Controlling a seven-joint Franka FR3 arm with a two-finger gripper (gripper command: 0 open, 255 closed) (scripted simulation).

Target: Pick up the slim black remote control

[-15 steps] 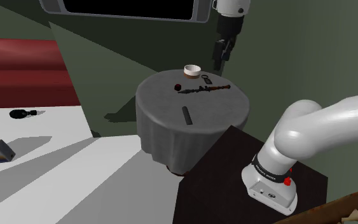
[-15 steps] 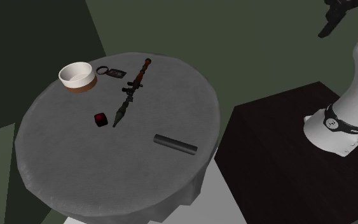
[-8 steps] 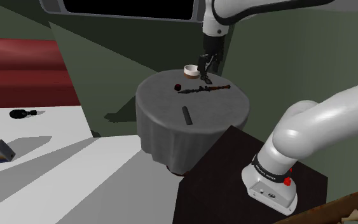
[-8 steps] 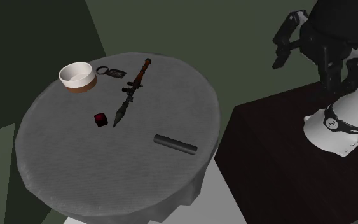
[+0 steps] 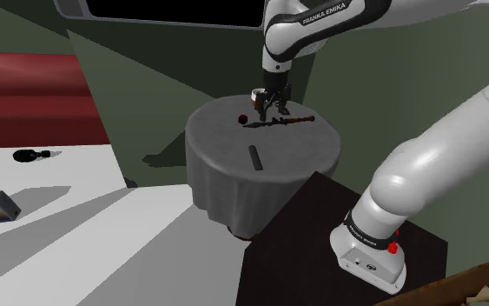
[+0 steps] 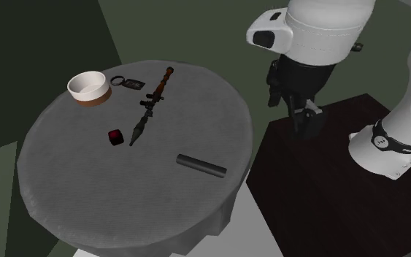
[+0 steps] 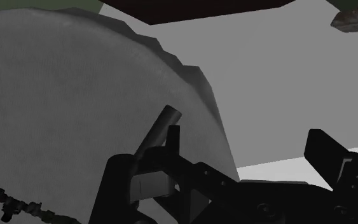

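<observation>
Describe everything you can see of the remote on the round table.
The remote is a slim, plain dark grey bar with no buttons discernible. It lies flat on the grey-clothed table, near the edge facing the stand, apart from the other items. Only the table touches it.

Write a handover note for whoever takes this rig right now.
Gripper: the all-black two-finger gripper is open and holds nothing. It is in the air, off the round grey-clothed table.
Things: the slim dark bar-shaped remote control lies flat near the table's edge on the stand's side, apart from the other items.
Done: nothing grasped yet.
Left: line up over the remote, descend, shut on it, lift.
</observation>
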